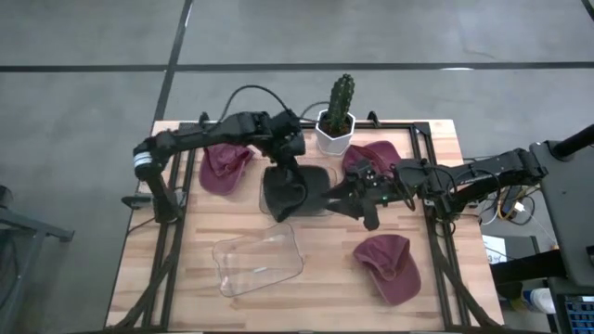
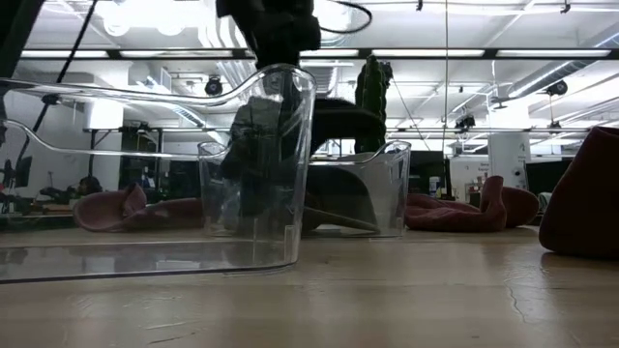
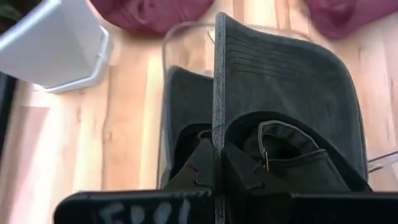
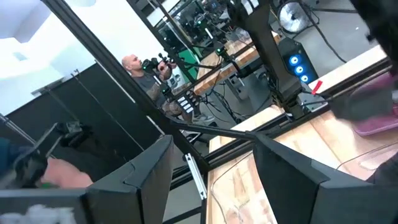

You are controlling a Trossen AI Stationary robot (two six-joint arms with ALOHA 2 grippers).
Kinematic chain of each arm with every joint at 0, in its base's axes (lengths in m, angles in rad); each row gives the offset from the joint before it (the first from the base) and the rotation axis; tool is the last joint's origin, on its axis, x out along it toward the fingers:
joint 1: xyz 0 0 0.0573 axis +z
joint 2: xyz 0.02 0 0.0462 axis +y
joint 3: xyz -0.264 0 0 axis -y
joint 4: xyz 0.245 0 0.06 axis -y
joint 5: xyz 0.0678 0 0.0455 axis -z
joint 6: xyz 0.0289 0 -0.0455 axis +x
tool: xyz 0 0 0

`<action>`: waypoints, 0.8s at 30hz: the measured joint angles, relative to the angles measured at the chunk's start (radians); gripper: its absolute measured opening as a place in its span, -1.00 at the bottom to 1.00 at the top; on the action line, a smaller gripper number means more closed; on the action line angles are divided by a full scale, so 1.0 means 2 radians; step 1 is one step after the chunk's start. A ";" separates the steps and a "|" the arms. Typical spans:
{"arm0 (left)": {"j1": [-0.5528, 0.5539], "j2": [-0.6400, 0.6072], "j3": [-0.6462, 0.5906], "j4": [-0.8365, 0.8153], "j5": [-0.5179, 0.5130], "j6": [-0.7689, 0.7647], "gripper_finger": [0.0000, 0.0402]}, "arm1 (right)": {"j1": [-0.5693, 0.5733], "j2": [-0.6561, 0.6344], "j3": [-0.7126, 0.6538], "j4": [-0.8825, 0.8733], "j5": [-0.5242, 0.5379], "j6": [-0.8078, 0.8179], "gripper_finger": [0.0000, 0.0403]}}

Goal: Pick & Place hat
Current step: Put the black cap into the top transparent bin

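A wooden table (image 1: 306, 288) holds five hats and two clear plastic bins. Nearest the front edge in the overhead view, a clear bin (image 1: 258, 263) lies tipped at an angle, and to its right sits a maroon cap (image 1: 390, 267) on its own. Just behind, at the table's middle, the left gripper (image 1: 286, 174) is closed on a black cap (image 1: 284, 195); the left wrist view shows the fingers pinching the edge of the cap (image 3: 273, 87) so that its brim stands on edge, over the second clear bin (image 1: 314, 190). The right gripper (image 1: 345, 197) reaches in from the right, close beside that bin, and its two dark fingers (image 4: 134, 177) stand part open with nothing between them. Farther back lie two more maroon caps, one at back left (image 1: 225, 165) under the left arm, and one at back right (image 1: 371, 158) beside the pot. At the rear edge stands one green cactus (image 1: 341, 96) in a white angular pot (image 1: 333, 135). So the count is two black caps, three maroon caps, two bins and one potted cactus. White lettering marks the left gripper's body in its wrist view, but it is too blurred to read. Beyond the table, the right wrist view shows two people, one only partly in view, among workshop equipment.
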 joint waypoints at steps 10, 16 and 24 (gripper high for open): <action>-0.007 0.066 0.000 0.011 -0.024 0.009 -0.97 | 0.000 0.000 0.000 0.014 0.004 0.000 0.07; -0.007 0.080 0.000 0.019 -0.032 0.007 -0.91 | 0.000 0.000 0.000 0.013 0.004 -0.001 0.07; -0.008 0.081 0.000 0.066 0.009 -0.029 -0.57 | 0.000 0.000 0.000 0.011 0.004 -0.001 0.07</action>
